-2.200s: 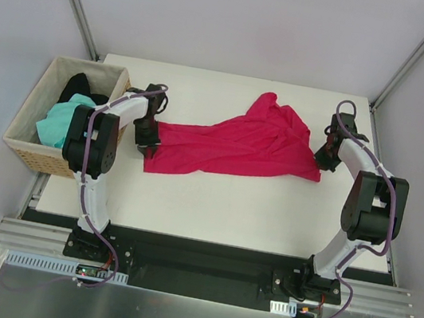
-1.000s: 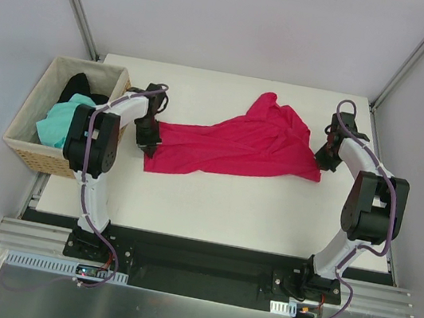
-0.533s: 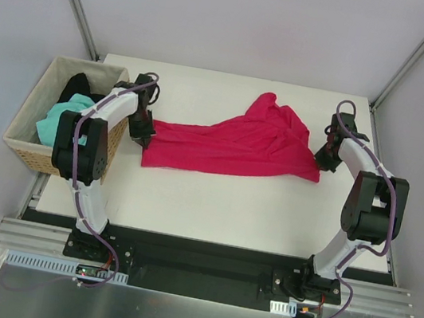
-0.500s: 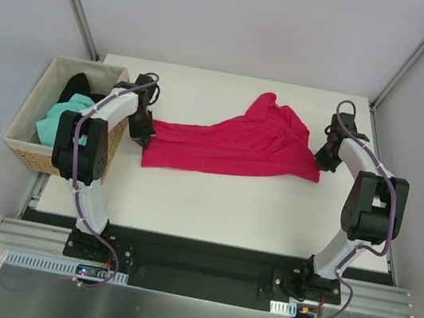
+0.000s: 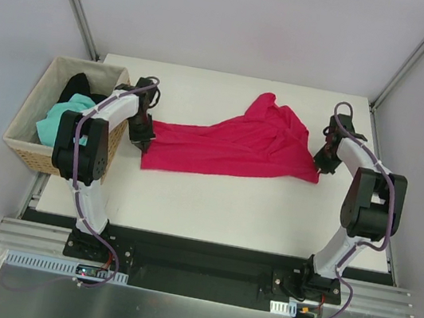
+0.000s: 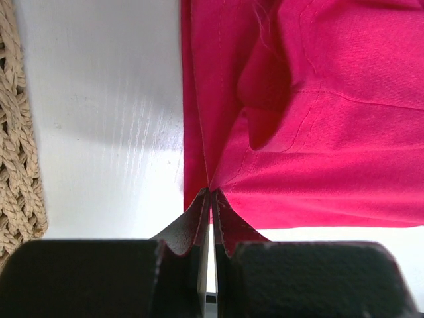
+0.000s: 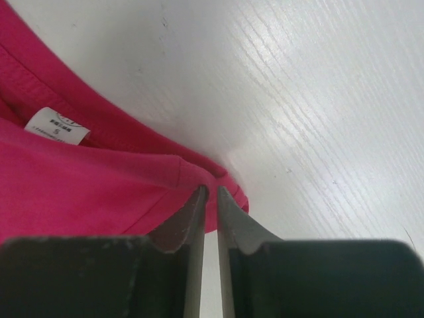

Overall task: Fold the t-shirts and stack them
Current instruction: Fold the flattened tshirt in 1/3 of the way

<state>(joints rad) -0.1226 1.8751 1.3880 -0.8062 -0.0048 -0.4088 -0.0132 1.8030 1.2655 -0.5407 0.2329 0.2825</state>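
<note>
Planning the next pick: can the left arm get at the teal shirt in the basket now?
Probably not yet. The left gripper is beside the basket and the teal shirt lies uncovered on top, but its jaws are shut on the crimson shirt.

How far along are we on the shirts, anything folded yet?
Done: nothing folded or stacked. In hand: the crimson shirt lies rumpled, stretched across the table, the left pincer shut on its left edge and the right pincer on its right corner. Left: folding it, then the mint-green shirt and black shirt waiting in the basket.
</note>
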